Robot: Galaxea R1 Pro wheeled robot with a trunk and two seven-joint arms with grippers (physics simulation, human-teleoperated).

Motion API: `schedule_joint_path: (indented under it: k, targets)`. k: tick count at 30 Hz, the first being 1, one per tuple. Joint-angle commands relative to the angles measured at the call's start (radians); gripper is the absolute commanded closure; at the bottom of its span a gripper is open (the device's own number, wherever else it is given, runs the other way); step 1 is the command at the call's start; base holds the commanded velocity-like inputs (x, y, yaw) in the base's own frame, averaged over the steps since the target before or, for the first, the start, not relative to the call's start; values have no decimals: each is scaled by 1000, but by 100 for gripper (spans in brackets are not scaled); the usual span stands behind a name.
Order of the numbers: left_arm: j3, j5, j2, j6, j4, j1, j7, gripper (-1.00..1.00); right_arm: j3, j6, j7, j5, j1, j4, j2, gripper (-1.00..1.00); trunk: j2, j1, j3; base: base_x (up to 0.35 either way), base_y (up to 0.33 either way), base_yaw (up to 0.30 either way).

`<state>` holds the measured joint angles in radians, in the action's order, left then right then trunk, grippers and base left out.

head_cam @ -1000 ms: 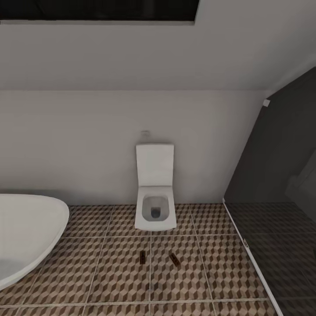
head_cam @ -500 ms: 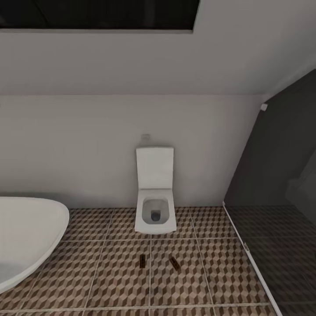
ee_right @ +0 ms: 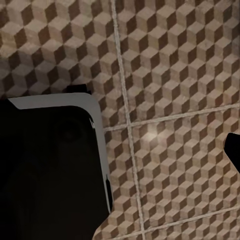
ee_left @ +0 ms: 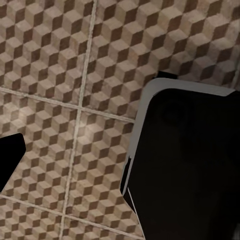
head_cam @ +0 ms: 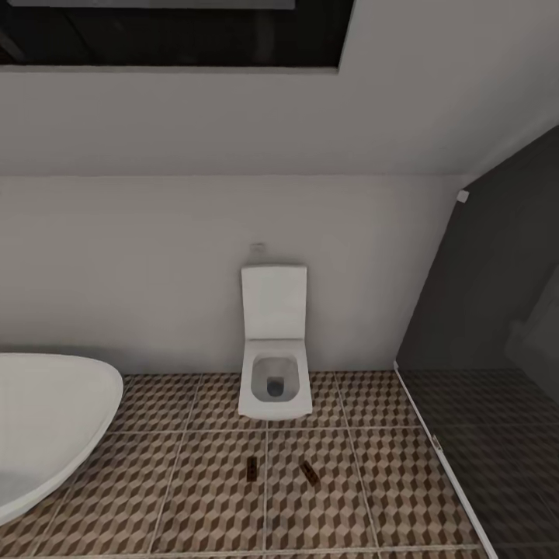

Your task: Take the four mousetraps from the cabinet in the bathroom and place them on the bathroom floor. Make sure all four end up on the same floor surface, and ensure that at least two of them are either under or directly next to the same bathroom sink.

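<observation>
At the left, the white rim of the tub curves over the floor, whose tiles carry a brown, beige and white cube print with pale grout. Above it a plain pale wall runs across the room, and a dark opening sits high up near the ceiling.

Toward the middle, a white toilet stands against the wall with its lid raised and its bowl facing out. In front of it two traps lie flat on the tiles, close together but apart: the left trap lies roughly straight away from the toilet, and the right trap is turned at a slant. Both rest on the same tiled surface, each well apart from the tub.

To the right, a dark glass panel rises at an angle from a pale strip along the tiles.

In the left wrist view, a dark rounded body hangs over the same cube tiles, with a black tip at one edge. In the right wrist view, a like dark body hangs over the tiles. For both grippers I cannot tell whether the jaws are spread or pressed together.
</observation>
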<state>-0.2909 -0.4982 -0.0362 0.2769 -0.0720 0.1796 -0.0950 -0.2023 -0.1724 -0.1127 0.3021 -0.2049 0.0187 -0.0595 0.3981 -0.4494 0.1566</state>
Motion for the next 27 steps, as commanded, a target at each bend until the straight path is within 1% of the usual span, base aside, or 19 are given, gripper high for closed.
schedule_joint_path:
  k: [1, 6, 16, 27]
  targets:
    - [-8, -5, 2, 5, -3, 1, -1, -100, -8, -3, -2, 9, -1, 0, 0, -100, 2, -1, 0, 0, 0, 0]
    - [-8, -4, 4, 7, -3, 1, 3, -100, -8, -3, -2, 9, -1, 0, 1, -100, 2, -1, -8, 0, 0, 0]
    - [-9, -3, -13, 10, -2, 1, 4, -100, -9, -3, -2, 9, -1, 0, -1, -100, 2, -1, -24, 0, 0, 0]
    - [-9, -3, -16, 11, -2, 1, 4, -100, -8, -3, -2, 9, -1, 0, -2, -100, 2, -1, -42, 0, 0, 0]
